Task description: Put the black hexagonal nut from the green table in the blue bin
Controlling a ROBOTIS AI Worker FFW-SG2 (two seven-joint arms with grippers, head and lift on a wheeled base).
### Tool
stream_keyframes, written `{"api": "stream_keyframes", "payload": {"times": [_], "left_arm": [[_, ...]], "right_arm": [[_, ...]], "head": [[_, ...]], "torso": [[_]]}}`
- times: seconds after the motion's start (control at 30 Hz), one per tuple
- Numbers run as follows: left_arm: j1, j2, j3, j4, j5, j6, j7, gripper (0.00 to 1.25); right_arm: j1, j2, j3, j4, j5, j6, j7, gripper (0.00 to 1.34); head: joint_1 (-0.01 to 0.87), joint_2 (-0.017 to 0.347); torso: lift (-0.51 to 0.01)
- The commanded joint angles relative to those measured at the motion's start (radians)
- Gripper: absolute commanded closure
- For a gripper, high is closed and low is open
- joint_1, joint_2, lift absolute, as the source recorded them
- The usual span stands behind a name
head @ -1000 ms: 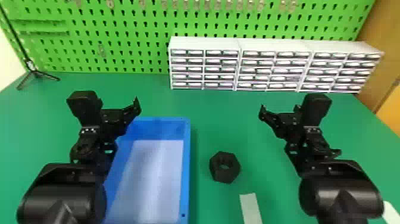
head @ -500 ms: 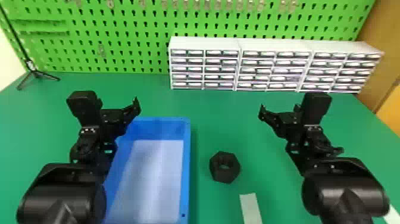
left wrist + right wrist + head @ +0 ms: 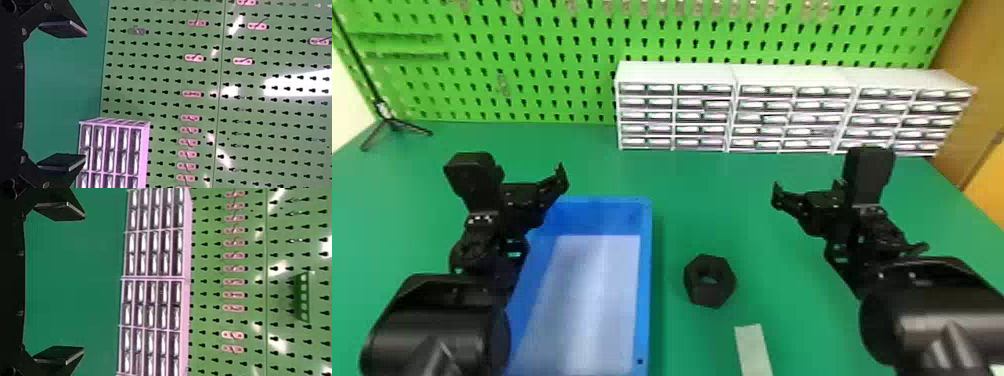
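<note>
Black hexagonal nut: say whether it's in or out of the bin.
Out: the nut lies on the green table, right of the blue bin.

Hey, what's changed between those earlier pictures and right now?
The right arm has shifted slightly outward, to the robot's right, its gripper open. Nothing was taken hold of or let go. The left gripper, black hexagonal nut, blue bin and green table look unchanged.

Tabletop: dk green, plain. Pegboard: brt green w/ rows of blk slots. Bin: blue, pale inside. Nut: all blk. Drawer units: wht, gridded fronts.
</note>
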Motion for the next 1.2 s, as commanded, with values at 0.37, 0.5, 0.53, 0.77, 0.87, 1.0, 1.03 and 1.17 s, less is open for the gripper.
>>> {"api": "stream_keyframes", "payload": {"times": [0.37,0.5,0.53,0.77,0.87,1.0,1.03,1.17], "left_arm": [[0.0,0.002,0.007,0.0,-0.001,-0.006,-0.002,0.16],[0.002,0.002,0.013,0.0,-0.001,-0.008,-0.002,0.16],[0.002,0.002,0.013,0.0,-0.001,-0.008,-0.003,0.16],[0.002,0.002,0.015,0.0,-0.004,-0.009,-0.005,0.16],[0.002,0.003,0.016,0.0,-0.004,-0.011,-0.006,0.16],[0.002,0.005,0.016,0.0,-0.006,-0.009,-0.008,0.16],[0.002,0.005,0.015,0.0,-0.007,-0.011,-0.008,0.16],[0.0,0.008,0.013,0.0,-0.007,-0.009,-0.008,0.16]], "right_arm": [[0.064,-0.114,0.092,-0.184,-0.113,0.31,0.006,0.1],[0.073,-0.128,0.101,-0.2,-0.119,0.363,0.04,0.1],[0.074,-0.132,0.104,-0.204,-0.12,0.372,0.043,0.1],[0.058,-0.186,0.144,-0.232,-0.148,0.476,0.077,0.1],[0.047,-0.209,0.161,-0.238,-0.157,0.515,0.092,0.1],[0.036,-0.24,0.184,-0.241,-0.186,0.551,0.109,0.1],[0.035,-0.248,0.19,-0.242,-0.192,0.557,0.111,0.1],[0.025,-0.266,0.216,-0.242,-0.208,0.571,0.112,0.1]], "head": [[0.686,0.028],[0.686,0.028],[0.686,0.028],[0.686,0.028],[0.686,0.028],[0.686,0.028],[0.686,0.028],[0.686,0.028]], "torso": [[-0.096],[-0.096],[-0.096],[-0.096],[-0.096],[-0.096],[-0.096],[-0.096]]}}
